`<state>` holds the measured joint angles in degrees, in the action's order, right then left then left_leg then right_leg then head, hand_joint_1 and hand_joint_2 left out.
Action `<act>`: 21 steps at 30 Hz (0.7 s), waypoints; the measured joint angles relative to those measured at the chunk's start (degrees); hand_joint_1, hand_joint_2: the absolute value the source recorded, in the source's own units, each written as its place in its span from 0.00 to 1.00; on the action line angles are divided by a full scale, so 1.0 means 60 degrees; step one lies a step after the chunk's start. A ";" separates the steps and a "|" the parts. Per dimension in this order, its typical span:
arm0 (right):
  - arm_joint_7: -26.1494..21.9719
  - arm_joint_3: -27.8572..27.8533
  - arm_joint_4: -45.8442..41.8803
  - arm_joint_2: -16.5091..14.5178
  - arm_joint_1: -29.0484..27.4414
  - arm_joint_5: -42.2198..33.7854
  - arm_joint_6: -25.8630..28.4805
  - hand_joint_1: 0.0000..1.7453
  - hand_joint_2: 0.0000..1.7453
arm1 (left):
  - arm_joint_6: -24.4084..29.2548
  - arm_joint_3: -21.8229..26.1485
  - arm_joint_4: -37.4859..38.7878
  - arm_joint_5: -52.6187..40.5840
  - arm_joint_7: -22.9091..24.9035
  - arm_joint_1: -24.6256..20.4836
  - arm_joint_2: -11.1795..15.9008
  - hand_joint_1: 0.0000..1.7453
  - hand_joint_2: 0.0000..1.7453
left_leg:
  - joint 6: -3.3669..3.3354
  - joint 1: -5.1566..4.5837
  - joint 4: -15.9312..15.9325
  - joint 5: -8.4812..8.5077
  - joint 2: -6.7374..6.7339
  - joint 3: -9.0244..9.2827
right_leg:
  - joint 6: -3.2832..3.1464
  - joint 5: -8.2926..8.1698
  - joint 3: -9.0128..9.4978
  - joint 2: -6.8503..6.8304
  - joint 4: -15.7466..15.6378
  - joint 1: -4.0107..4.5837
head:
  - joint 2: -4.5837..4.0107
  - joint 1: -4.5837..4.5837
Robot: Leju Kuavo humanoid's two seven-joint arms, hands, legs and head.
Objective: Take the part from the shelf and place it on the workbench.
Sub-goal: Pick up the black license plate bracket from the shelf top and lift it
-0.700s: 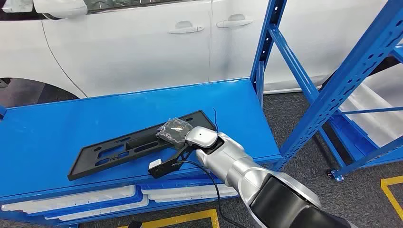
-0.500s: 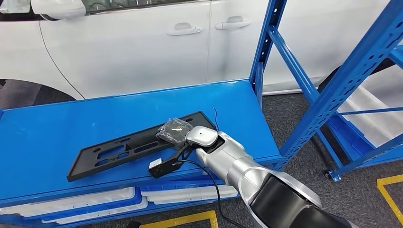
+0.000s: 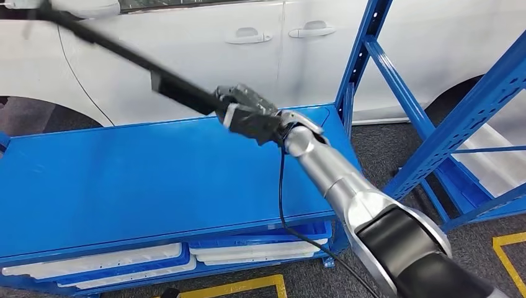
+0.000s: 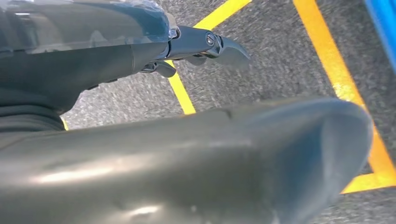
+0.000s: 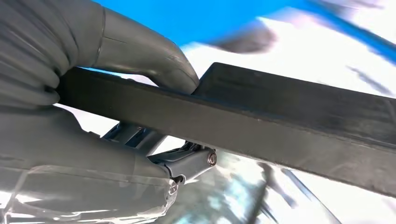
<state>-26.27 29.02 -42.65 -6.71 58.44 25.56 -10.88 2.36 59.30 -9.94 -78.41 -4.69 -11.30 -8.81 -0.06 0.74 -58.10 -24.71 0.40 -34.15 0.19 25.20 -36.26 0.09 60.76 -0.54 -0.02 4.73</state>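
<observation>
The part (image 3: 124,53) is a long flat black plastic plate. In the head view my right hand (image 3: 248,115) grips one end of it and holds it in the air above the blue shelf board (image 3: 155,180). It slants up toward the far left, blurred, in front of the white car. In the right wrist view the thick grey thumb (image 5: 140,51) lies over the dark bar of the part (image 5: 280,121), and darker fingers clamp it from the other side. My left hand (image 4: 196,44) hangs over the floor and holds nothing.
A white car (image 3: 186,37) stands close behind the shelf. Blue rack uprights (image 3: 459,105) rise at the right. White trays (image 3: 93,261) lie on the level under the board. A black cable (image 3: 280,205) hangs from my right wrist. Yellow floor lines (image 3: 236,287) run along the front.
The part lay flat on the blue shelf board with my right hand at its near edge. Now my right arm has raised it clear of the board and swung it up to the left.
</observation>
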 joint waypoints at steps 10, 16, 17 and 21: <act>-0.0602 -0.1267 -0.4086 0.0831 -0.2339 -0.4819 -0.2055 1.00 1.00 | 0.0099 0.0386 -0.0004 0.0539 -0.0563 0.0048 0.0005 0.00 1.00 | 0.0336 0.0015 -0.2599 -0.1186 -0.0028 -0.1231 | -0.0391 -0.0001 0.0253 0.0017 -0.0422 0.0003 | 0.0000 0.0001; -0.1146 -0.1273 -0.5319 0.1104 -0.4230 -0.5667 -0.2646 1.00 1.00 | 0.0021 0.0651 -0.0004 0.0792 -0.0891 0.0113 0.0060 0.00 1.00 | 0.0069 -0.0089 -0.0075 0.0069 -0.0008 -0.0102 | -0.0282 0.0082 0.0331 0.0067 -0.0409 0.0054 | 0.0000 0.0001; -0.1234 -0.1261 -0.5448 0.1143 -0.4479 -0.5711 -0.2692 1.00 1.00 | -0.0009 0.0685 -0.0004 0.0826 -0.0951 0.0127 0.0073 0.00 1.00 | 0.0041 -0.0119 0.0042 0.0039 -0.0001 -0.0042 | -0.0236 0.0083 0.0327 0.0065 -0.0415 0.0050 | 0.0000 0.0001; -0.1456 -0.1137 -0.5873 0.1285 -0.5224 -0.5757 -0.2775 1.00 1.00 | -0.0061 0.0772 -0.0004 0.0916 -0.1101 0.0163 0.0086 0.00 1.00 | -0.0136 -0.0056 0.0257 0.0144 -0.0021 0.0045 | -0.0040 0.0341 0.0218 0.0051 -0.0124 0.0044 | 0.0000 0.0000</act>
<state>-35.00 22.20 -77.89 1.00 27.09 -8.98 -27.53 1.99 63.94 -9.97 -72.91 -11.30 -10.32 -8.30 -0.87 0.41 -56.56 -23.84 0.27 -33.88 -0.06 27.24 -34.95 0.39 60.01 -0.28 -0.02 4.73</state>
